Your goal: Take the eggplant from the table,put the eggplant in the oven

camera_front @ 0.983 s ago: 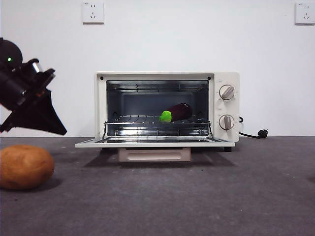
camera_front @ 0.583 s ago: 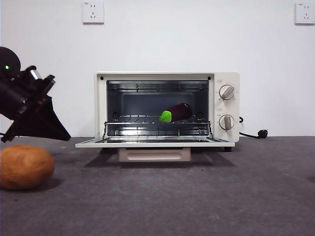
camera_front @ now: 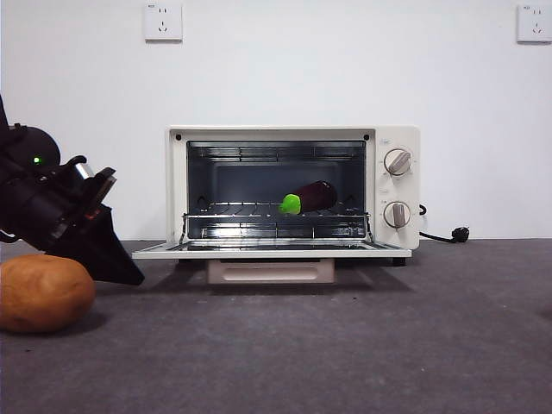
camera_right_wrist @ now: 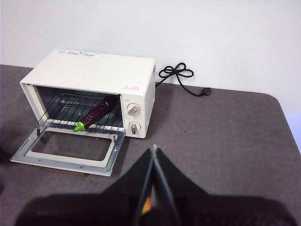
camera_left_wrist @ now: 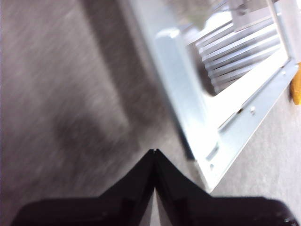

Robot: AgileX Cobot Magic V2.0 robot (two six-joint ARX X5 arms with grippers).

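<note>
The dark purple eggplant (camera_front: 310, 197) with its green cap lies tilted on the wire rack inside the cream oven (camera_front: 397, 142), whose door (camera_front: 267, 252) hangs open and flat. The right wrist view shows the same eggplant (camera_right_wrist: 96, 113) in the oven (camera_right_wrist: 94, 70). My left gripper (camera_front: 138, 280) is shut and empty, low over the table (camera_front: 345, 345), its tip just left of the door's left corner. In the left wrist view its tip (camera_left_wrist: 154, 151) sits beside the door frame (camera_left_wrist: 225, 136). My right gripper (camera_right_wrist: 154, 148) is shut, held high and back from the oven.
An orange-brown potato (camera_front: 43, 293) rests on the table at the far left, just below the left arm. A black power cord (camera_right_wrist: 181, 77) trails behind the oven to the right. White wall with sockets stands behind.
My left gripper has come down and to the right, from above the potato to table height beside the door's left corner. Eggplant, oven and potato have stayed put.
</note>
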